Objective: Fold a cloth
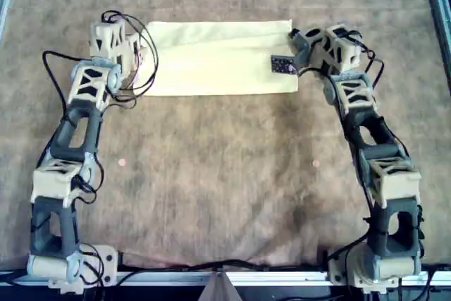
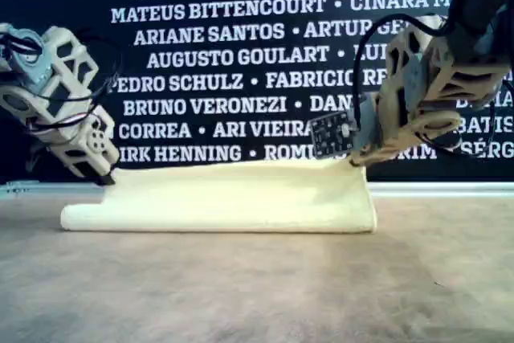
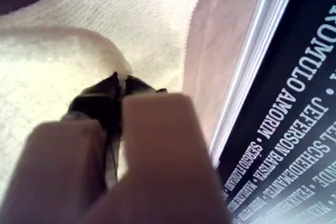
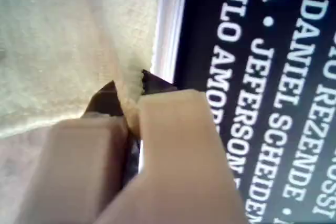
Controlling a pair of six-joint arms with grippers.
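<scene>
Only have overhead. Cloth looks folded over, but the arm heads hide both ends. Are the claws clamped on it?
Observer: In the first wrist view, my first claw has its dark tips closed together on a raised fold of the cloth.
Operator: And the second?
Observer: In the second wrist view, my second claw has the cloth's edge pinched between its tips.
Operator: Is the cloth off the surface?
Observer: In the exterior view, its near folded edge rests flat on the table.
</scene>
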